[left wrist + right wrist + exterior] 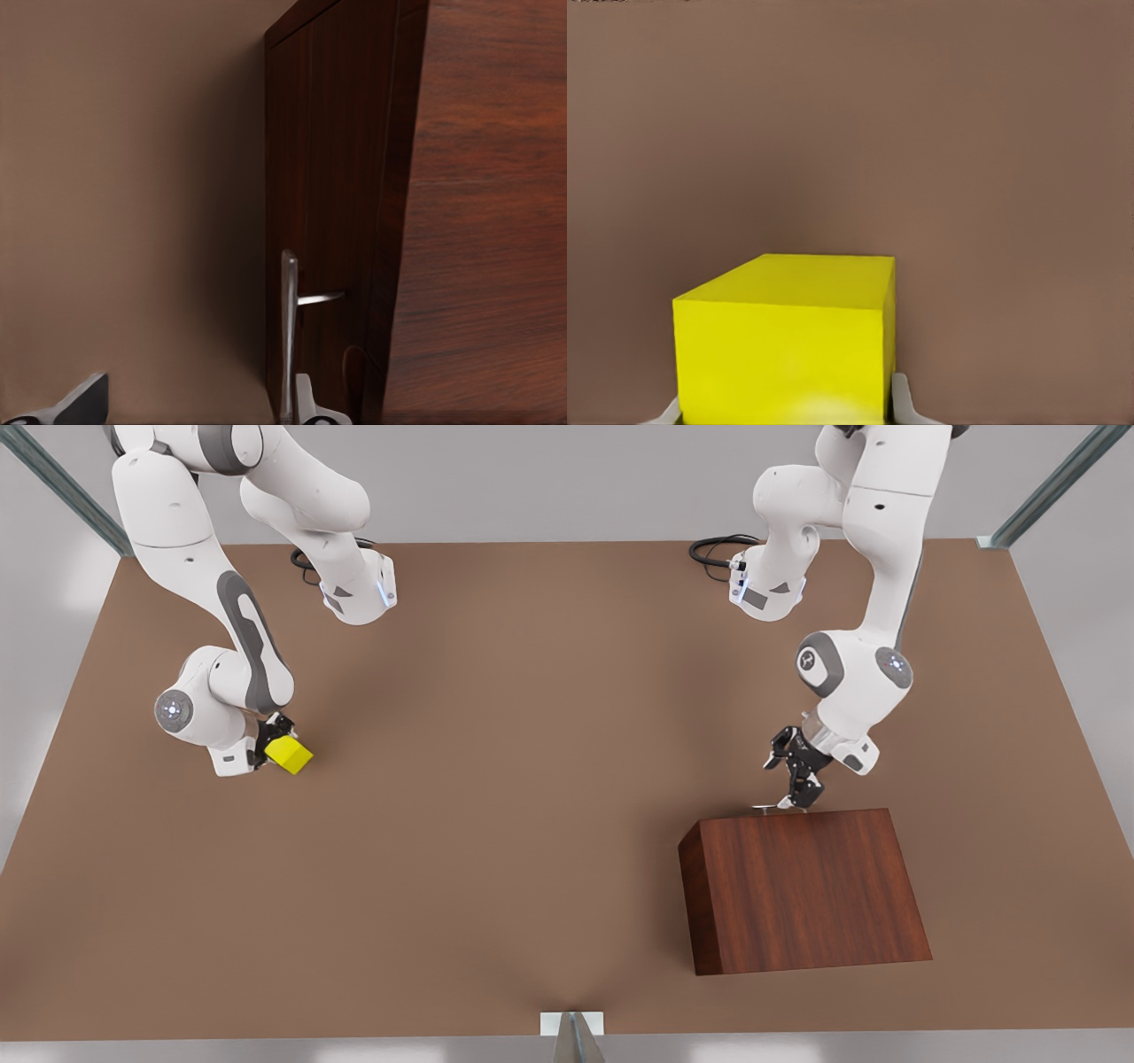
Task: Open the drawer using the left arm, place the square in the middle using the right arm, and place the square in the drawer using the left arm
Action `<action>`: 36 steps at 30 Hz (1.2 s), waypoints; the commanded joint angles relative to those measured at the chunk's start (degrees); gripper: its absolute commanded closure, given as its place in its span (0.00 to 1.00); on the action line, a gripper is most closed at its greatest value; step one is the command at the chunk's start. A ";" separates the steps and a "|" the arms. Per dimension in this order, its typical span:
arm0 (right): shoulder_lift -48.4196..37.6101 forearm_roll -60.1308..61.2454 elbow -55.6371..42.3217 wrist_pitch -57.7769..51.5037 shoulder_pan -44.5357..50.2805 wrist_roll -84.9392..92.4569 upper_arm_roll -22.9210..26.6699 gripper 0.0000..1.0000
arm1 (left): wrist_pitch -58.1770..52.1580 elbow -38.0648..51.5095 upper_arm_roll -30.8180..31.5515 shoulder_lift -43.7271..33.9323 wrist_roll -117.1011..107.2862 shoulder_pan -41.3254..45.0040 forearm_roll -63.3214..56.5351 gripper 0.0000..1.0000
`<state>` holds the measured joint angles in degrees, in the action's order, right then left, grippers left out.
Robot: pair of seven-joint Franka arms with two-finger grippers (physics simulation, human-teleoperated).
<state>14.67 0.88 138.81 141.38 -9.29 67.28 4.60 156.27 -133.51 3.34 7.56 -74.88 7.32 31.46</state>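
1. I see the brown table bearing the wooden cabinet on the front view's right, its drawer closed.
2. My left gripper sits at the cabinet's far edge, jaws spread around the silver handle — one fingertip touching it.
3. My right gripper, on the front view's left, pinches the yellow square low over the table.

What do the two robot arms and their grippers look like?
Both arms are alike: glossy white rounded segments with grey joint bands, small blue-lit round joint caps and black cables near the bases. The left gripper and the right gripper are black with two jaws.
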 commanded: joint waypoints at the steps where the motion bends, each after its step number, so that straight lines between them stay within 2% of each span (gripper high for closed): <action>1: 0.01 0.62 -0.03 -0.58 -0.02 0.48 -0.12 0.46 | 0.00 0.00 0.00 0.00 0.00 -0.11 0.01 0.00; 4: -1.93 0.62 -0.20 -1.99 0.76 -0.75 -0.29 0.45 | 0.00 0.00 0.09 0.44 0.00 -0.11 0.01 0.00; 9: -5.53 0.71 -0.11 -3.74 7.44 -9.26 -0.47 0.45 | -0.26 0.00 0.18 0.62 -0.09 -0.11 0.36 0.00; 12: -6.50 1.58 -0.99 -4.18 18.77 -26.31 -0.82 0.45 | -0.79 -0.52 0.18 0.00 -0.09 -0.03 1.33 0.00; 14: -5.97 3.17 -3.98 -3.83 25.90 -41.69 -6.00 0.45 | -0.79 -1.84 0.18 -0.87 -0.09 0.06 1.33 0.00; 17: -0.62 3.52 -13.73 -3.83 42.76 -64.54 -7.24 0.45 | -0.70 -2.99 0.18 -1.32 -0.09 0.06 1.59 0.00; 20: 6.59 3.52 -22.87 -4.10 53.85 -76.16 -7.15 0.43 | -0.62 -5.01 0.18 -2.37 -0.09 0.15 1.76 0.00; 24: 17.58 0.01 -34.39 -3.31 59.92 -81.61 -7.24 0.42 | -0.62 -7.03 0.18 -4.04 -0.09 0.24 2.64 0.00; 26: 18.11 -1.67 -34.57 -2.95 60.71 -81.78 -7.24 0.36 | -0.62 -7.82 0.18 -4.48 0.00 0.50 3.35 0.00; 28: 18.99 -1.31 -34.66 -2.87 61.15 -85.03 -7.32 0.36 | -0.70 -8.17 0.18 -4.83 -0.09 1.03 4.23 0.00; 30: 18.90 -1.49 -34.74 -2.87 61.15 -84.86 -7.32 0.00 | -0.70 -9.58 0.18 -5.97 -0.09 1.38 4.31 0.00; 34: 18.55 -1.40 -34.66 -3.04 61.15 -84.95 -7.24 0.00 | -0.79 -10.55 0.18 -6.94 -0.18 1.47 5.02 0.00; 36: 14.60 -1.31 -33.87 -4.27 60.45 -84.25 -7.24 0.00 | -0.88 -10.55 0.18 -7.29 -0.18 1.47 5.02 0.00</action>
<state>26.54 -0.44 105.79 134.68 50.53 -16.90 -2.51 155.39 -144.22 3.51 0.20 -75.22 9.25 36.11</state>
